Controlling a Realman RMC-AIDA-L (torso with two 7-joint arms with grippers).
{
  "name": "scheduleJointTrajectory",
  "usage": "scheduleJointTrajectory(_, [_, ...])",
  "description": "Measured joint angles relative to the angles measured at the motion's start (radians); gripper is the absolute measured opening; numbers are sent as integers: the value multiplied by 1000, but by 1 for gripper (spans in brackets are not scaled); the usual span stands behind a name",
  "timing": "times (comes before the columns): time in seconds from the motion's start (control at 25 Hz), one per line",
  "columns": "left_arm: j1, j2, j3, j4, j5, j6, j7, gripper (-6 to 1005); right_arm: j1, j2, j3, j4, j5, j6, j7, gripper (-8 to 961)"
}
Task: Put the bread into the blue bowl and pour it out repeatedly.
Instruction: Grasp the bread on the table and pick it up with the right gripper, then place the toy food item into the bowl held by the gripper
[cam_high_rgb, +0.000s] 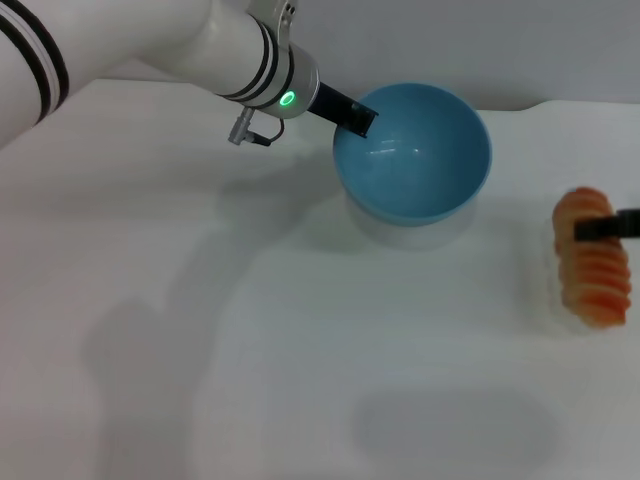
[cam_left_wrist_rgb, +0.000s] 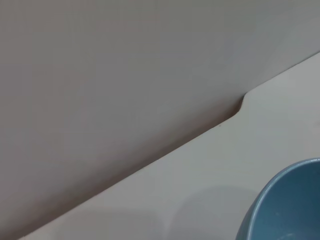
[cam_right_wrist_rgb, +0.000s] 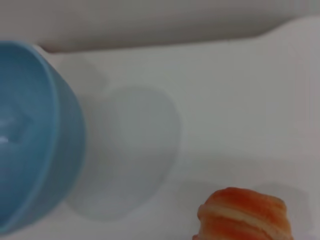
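Note:
The blue bowl (cam_high_rgb: 412, 150) hangs tilted just above the table at the back centre, its empty inside facing me and its shadow beneath. My left gripper (cam_high_rgb: 356, 116) is shut on its far-left rim. The bowl's outer wall fills one side of the right wrist view (cam_right_wrist_rgb: 55, 150) and a corner of the left wrist view (cam_left_wrist_rgb: 285, 205). The bread (cam_high_rgb: 598, 275), orange and ridged, is held lengthwise above the table by my right gripper at the far right, apart from the bowl. A dark part of my right gripper (cam_high_rgb: 602, 228) reaches in from the right edge across its far end. One end of the bread (cam_right_wrist_rgb: 245, 217) shows in the right wrist view.
The white table (cam_high_rgb: 250, 330) ends at a back edge with a small step (cam_high_rgb: 540, 102) behind the bowl, and a grey wall stands beyond it. My left arm (cam_high_rgb: 200, 45) crosses the back left corner.

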Motion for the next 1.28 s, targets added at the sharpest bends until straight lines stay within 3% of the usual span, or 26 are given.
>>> scheduleJointTrajectory(0.2, [-3,-1,4,-1,0,52,-1,-1,-6,1,-1,-190,121,-110,-43,428])
scheduleJointTrajectory(0.4, [-17,-10,53,6,-9,86,-8,-2,20,4,-34,-219,242,-110,-104,392])
scheduleJointTrajectory(0.56, [-27,-12,113,13,-16,88,-50,-2,53,4,-124,-146,358,-50,-171,376])
scheduleJointTrajectory(0.92, [-27,-12,117,22,-36,77,-65,-1,102,8,-229,24,380,53,-182,323])
scheduleJointTrajectory(1.28, [-25,-11,117,24,-39,73,-66,-2,105,8,-244,121,524,116,-339,271])
